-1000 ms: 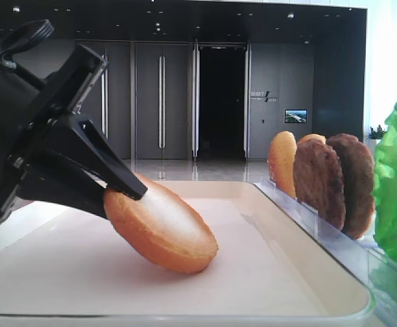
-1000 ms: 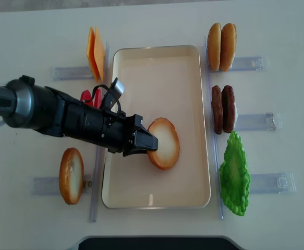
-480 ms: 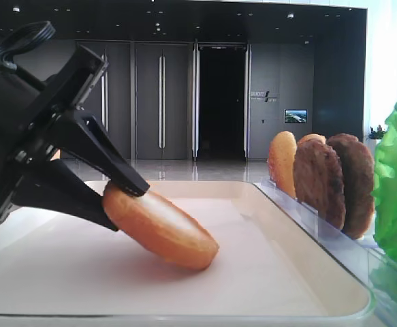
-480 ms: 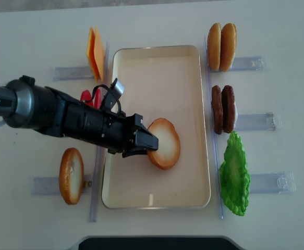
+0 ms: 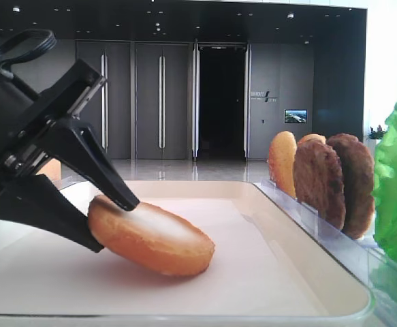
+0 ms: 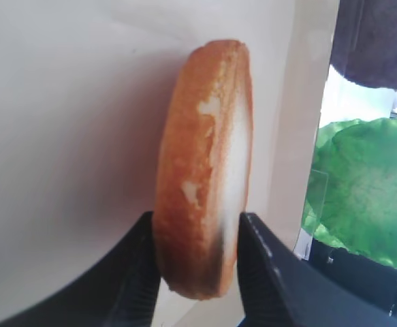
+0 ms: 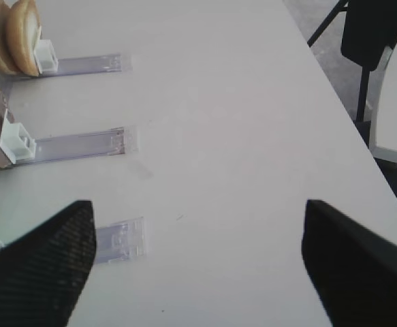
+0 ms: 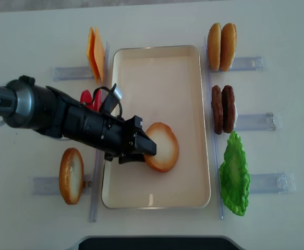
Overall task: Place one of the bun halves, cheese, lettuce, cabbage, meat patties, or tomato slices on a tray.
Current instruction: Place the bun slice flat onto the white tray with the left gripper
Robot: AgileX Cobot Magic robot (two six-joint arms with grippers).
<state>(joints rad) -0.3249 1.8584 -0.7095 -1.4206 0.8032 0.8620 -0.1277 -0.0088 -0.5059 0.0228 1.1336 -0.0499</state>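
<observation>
A bun half [image 5: 154,235] [image 8: 162,147] lies tilted on the cream tray [image 8: 157,78] [image 5: 266,272], its far edge resting on the tray floor. Its near edge sits between the parted fingers of my left gripper [image 5: 109,225] [image 8: 147,152], which is part open. In the left wrist view the bun half [image 6: 205,157] stands edge-on between the two black fingers of the left gripper [image 6: 198,228], which flank it closely. My right gripper [image 7: 198,211] hangs open over bare table with nothing between its fingers.
Clear racks flank the tray. On the left are cheese [image 8: 94,57], a red tomato slice [image 8: 87,98] partly behind the arm, and another bun half [image 8: 71,174]. On the right stand two bun halves [image 8: 221,46], meat patties [image 8: 223,108] and lettuce [image 8: 235,174].
The left gripper's jaws have spread apart. The bun half has sunk from a steep tilt to lie lower and flatter on the tray, shifting slightly left.
</observation>
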